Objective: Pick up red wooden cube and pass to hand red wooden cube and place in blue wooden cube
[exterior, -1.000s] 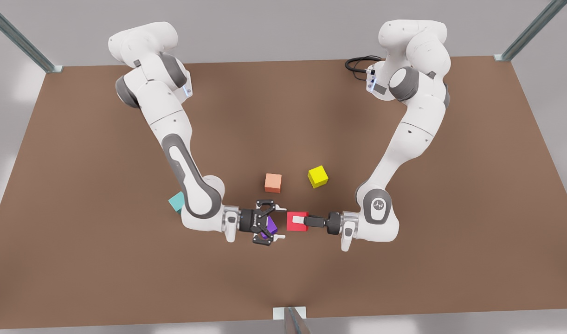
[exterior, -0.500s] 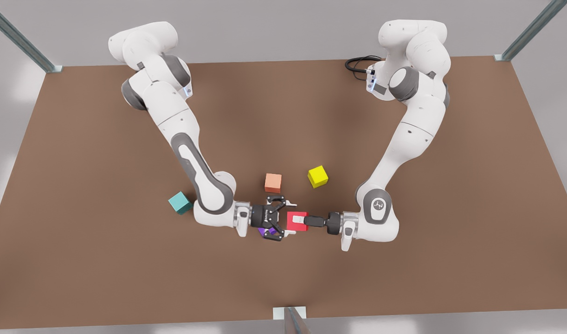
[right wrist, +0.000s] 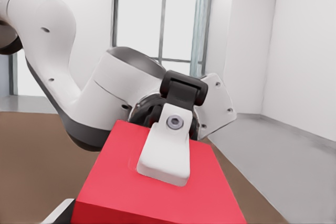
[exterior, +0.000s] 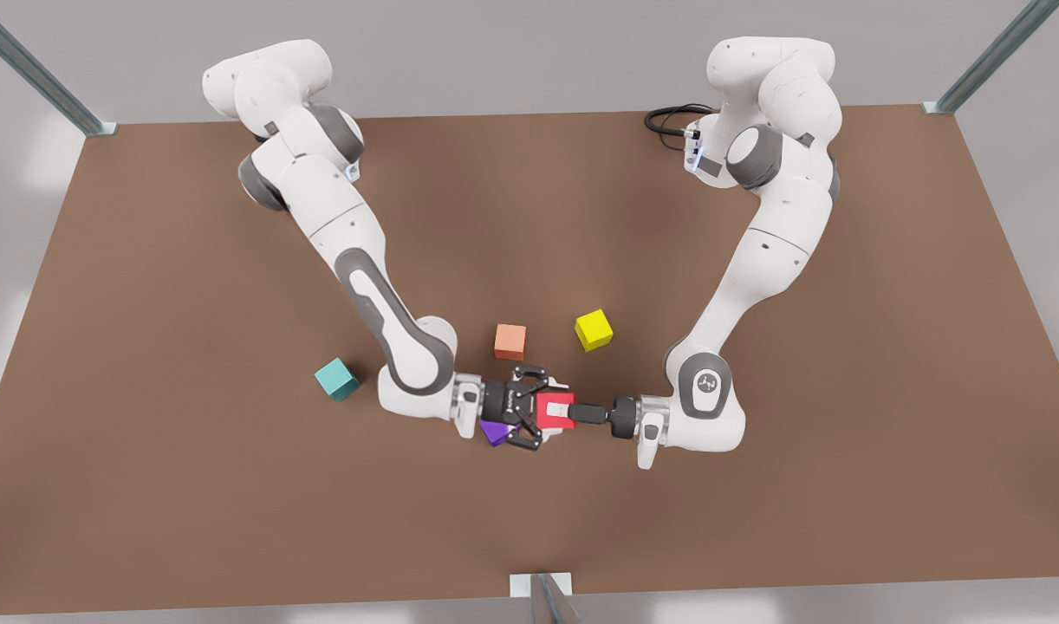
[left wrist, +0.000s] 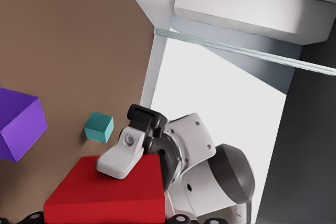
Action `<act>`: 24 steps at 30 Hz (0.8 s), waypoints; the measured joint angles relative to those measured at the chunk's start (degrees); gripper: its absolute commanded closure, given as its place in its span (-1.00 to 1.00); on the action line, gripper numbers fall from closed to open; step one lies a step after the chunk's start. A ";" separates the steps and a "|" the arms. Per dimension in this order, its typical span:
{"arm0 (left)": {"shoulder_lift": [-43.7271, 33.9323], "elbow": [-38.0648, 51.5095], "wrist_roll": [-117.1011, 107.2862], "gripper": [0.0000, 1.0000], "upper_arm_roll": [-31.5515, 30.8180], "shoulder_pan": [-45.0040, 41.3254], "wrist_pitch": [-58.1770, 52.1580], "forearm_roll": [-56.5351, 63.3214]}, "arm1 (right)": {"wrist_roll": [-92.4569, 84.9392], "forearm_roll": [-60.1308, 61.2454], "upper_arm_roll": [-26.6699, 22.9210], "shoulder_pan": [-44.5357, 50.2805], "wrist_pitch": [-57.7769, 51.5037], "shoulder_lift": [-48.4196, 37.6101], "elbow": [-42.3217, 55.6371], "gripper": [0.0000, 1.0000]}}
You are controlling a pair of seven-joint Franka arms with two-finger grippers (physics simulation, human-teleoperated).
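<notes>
The red wooden cube hangs well above the table near the front middle. My left gripper, on the arm at the front view's right, is shut on it with one finger on top. My right gripper, on the arm at the front view's left, is open and straddles the cube from the opposite side. Its finger lies along one side face of the red cube. The left finger rests on the red cube. The teal blue wooden cube sits on the table beside the right arm.
A purple cube lies on the brown table right under the right gripper. A salmon cube and a yellow cube sit just behind the grippers. A black cable lies at the back.
The right arm has slid toward the front view's right, bringing its open gripper around the red cube and uncovering the teal cube. The left arm and the red cube have stayed still.
</notes>
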 measured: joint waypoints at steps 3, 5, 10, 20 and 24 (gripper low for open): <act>0.01 0.00 0.06 -0.10 0.03 0.02 0.23 -0.02 | 0.52 -0.54 -0.09 0.45 1.08 -0.07 0.03 0.19; 0.01 0.01 0.13 -0.83 0.02 0.02 0.29 -0.09 | 0.79 -0.68 -0.09 0.57 1.63 -0.18 0.02 0.19; 0.06 -0.28 0.37 -1.00 -0.02 0.08 0.12 -0.97 | 1.52 -1.19 -0.26 0.04 2.26 -0.69 -0.25 0.19; -12.71 7.36 -5.50 -1.00 0.62 17.96 -16.57 28.29 | 5.02 -24.84 -1.78 -16.94 -4.22 -13.66 -17.66 0.17; -18.99 9.45 -5.88 -1.00 0.43 15.43 -30.01 68.75 | 9.49 -56.71 -4.32 -22.61 -11.09 -24.28 -23.40 0.17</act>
